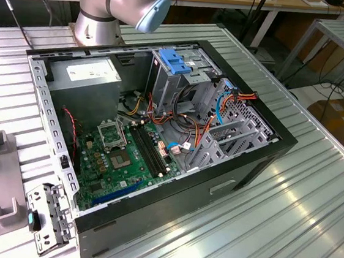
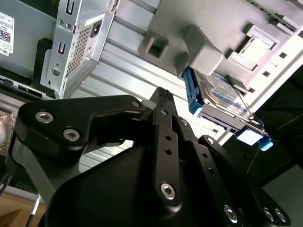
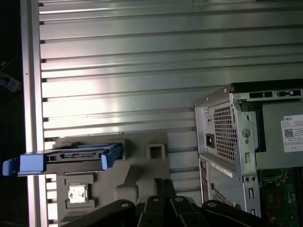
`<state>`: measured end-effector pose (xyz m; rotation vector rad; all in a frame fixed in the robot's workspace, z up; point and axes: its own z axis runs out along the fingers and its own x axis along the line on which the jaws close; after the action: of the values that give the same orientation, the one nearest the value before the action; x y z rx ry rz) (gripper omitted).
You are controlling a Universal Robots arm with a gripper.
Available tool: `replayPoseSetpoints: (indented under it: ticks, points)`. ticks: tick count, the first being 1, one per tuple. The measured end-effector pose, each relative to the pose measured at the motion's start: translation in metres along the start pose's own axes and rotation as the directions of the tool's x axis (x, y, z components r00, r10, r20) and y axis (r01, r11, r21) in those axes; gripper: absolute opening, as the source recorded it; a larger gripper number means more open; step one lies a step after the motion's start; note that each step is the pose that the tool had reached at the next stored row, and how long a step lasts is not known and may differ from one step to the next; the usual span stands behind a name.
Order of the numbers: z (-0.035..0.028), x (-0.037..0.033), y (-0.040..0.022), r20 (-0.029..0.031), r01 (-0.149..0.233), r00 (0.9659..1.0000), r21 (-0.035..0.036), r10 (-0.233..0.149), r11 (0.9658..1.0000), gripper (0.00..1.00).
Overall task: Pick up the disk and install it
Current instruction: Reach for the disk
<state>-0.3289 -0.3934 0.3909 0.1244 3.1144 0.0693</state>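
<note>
Second wrist view: the disk (image 2: pixel 218 92) sits in a grey holder (image 2: pixel 203 23); the tool (image 2: pixel 163 142) stands closed, with nothing in it.

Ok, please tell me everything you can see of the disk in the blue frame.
The disk is a flat silver-grey metal drive with a pale label on its broad face. A blue plastic carrier frames it, with tabs sticking out at both ends. It stands on its edge in a grey holder on the ribbed metal table, outside the computer case. The first wrist view shows it edge-on, with a dark strip along that edge.
</note>
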Motion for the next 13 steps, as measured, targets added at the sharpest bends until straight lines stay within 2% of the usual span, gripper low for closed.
replayPoseSetpoints:
  ticks: [13]
  points:
    - [-0.0001,0.0235,-0.0019,0.0,-0.002,1.0,0.0,0.002,1.0,0.11]
